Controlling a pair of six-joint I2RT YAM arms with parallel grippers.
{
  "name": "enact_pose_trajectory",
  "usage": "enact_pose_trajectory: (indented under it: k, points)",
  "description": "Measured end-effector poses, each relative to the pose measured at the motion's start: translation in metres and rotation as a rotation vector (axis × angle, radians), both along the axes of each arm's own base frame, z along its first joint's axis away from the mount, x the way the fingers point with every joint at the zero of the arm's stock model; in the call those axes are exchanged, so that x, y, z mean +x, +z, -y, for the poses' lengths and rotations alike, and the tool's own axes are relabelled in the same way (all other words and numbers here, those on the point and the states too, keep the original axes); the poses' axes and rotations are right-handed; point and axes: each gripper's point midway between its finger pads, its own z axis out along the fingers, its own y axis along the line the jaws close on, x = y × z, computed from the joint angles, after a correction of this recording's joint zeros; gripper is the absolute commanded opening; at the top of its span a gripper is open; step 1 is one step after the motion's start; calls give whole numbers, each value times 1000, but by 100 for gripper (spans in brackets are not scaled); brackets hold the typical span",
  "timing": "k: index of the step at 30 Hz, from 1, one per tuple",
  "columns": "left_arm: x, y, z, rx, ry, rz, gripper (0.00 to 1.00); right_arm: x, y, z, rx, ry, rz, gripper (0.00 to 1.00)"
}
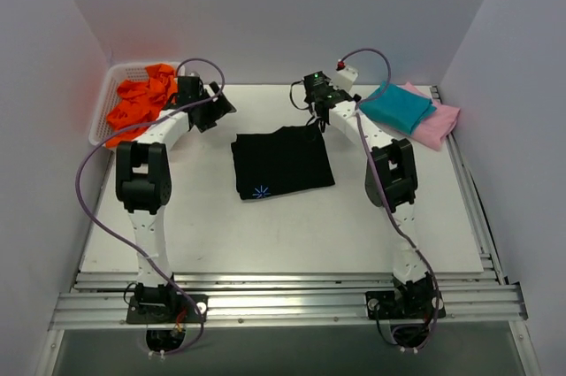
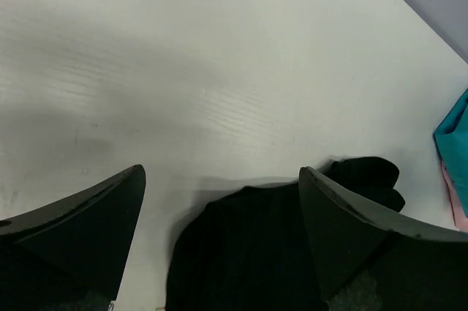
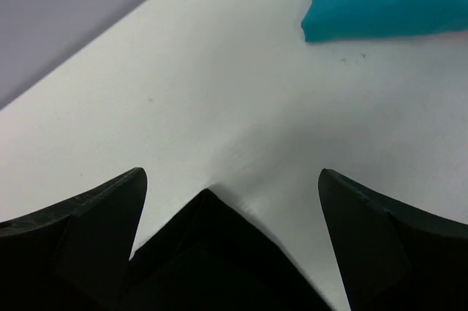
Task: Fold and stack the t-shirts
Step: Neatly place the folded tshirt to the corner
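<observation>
As both arms stretch toward the black t-shirt (image 1: 281,162), left gripper (image 2: 219,170) and right gripper (image 3: 232,172) gape empty. The teal shirt (image 1: 398,106) half-covers the pink shirt (image 1: 439,126).

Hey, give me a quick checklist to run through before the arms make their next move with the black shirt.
1. Left gripper open, holding nothing: ok.
2. Right gripper open, holding nothing: ok.
3. Black t-shirt folded at mid-table: ok.
4. Black t-shirt's far edge lying flat: not ok, bunched.
5. Teal t-shirt folded on pink t-shirt: ok.
6. Orange cloth in basket needs folding: cannot tell.
</observation>
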Motion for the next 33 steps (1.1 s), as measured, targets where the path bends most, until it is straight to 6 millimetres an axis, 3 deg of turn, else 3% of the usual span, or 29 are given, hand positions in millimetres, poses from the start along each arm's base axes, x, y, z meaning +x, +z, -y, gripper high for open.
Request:
enact_pose_trajectory:
  k: [2, 3, 7, 11, 14, 17, 21, 23, 26, 33]
  points:
    - [-6, -1, -1, 6, -15, -20, 94, -11, 3, 10, -10, -10, -5, 100]
    - [-9, 6, 0, 5, -20, -11, 94, -25, 1, 15, -19, -3, -26, 100]
    - [-36, 57, 6, 18, -35, 63, 94, -71, 7, 18, -7, 64, -52, 100]
    - [-79, 119, 11, 37, -39, 177, 94, -103, 11, 12, 72, 172, -32, 100]
    - [-111, 135, 20, 53, -53, 235, 94, -129, -5, 21, 127, 224, -51, 100]
    - [-144, 107, 36, 78, -88, 201, 94, -151, -32, 32, 168, 251, -93, 100]
    - [-189, 31, 59, 122, -154, 39, 94, -179, -72, 39, 205, 275, -172, 100]
    - [-204, 7, 62, 140, -170, -17, 94, -187, -82, 37, 218, 291, -190, 100]
    - [-206, 0, 63, 143, -161, -32, 94, -188, -88, 32, 235, 307, -186, 100]
    - [-198, 5, 61, 152, -132, 3, 94, -165, -92, 19, 265, 327, -108, 100]
